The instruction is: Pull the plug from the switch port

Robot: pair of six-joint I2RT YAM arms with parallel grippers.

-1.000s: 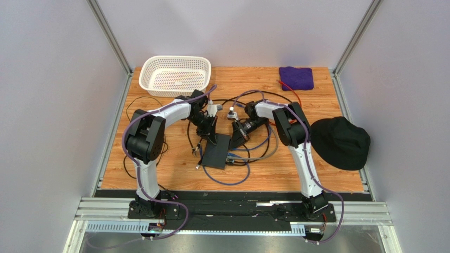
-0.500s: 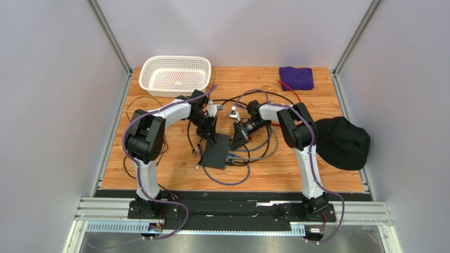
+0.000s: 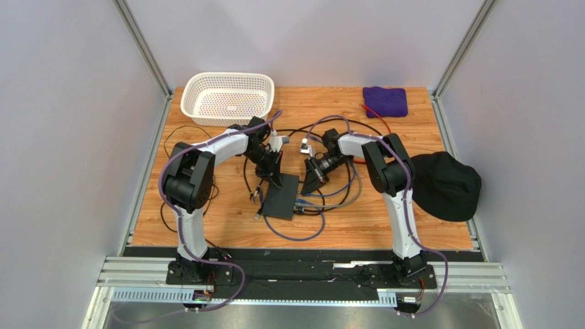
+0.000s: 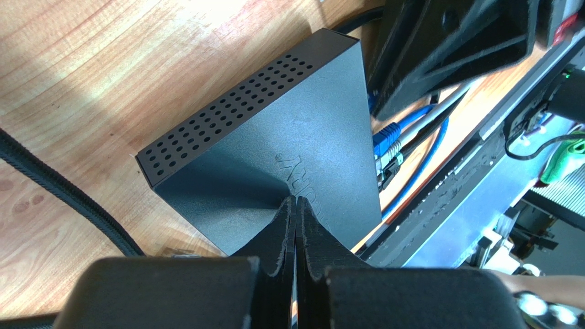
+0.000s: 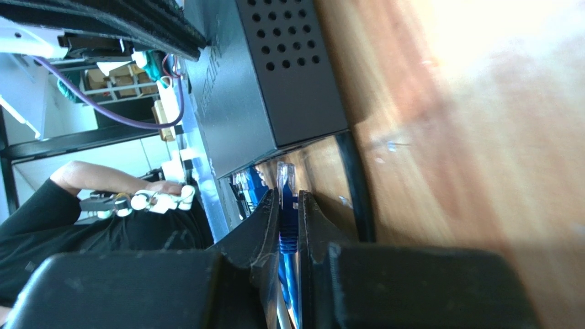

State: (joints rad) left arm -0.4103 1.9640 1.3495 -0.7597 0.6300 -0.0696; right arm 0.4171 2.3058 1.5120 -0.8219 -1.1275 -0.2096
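- switch [image 3: 280, 197] lies flat mid-table, ports along its 3 o'clock edge.
- left gripper [image 4: 296, 201]: fingers pressed together, tips on switch top.
- right gripper [image 5: 288, 199] at switch's 2 o'clock, pinched narrow on blue plug [image 5: 285, 177]; seated or out, can't tell.

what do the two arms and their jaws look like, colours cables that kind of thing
The left arm and right arm both have white links between bulky black joints, on black bases bolted to a metal rail. A purple cable runs loosely along each arm. The jaws are matte black, flat-faced wedges that widen into blocky black bodies. No markings can be made out on them.
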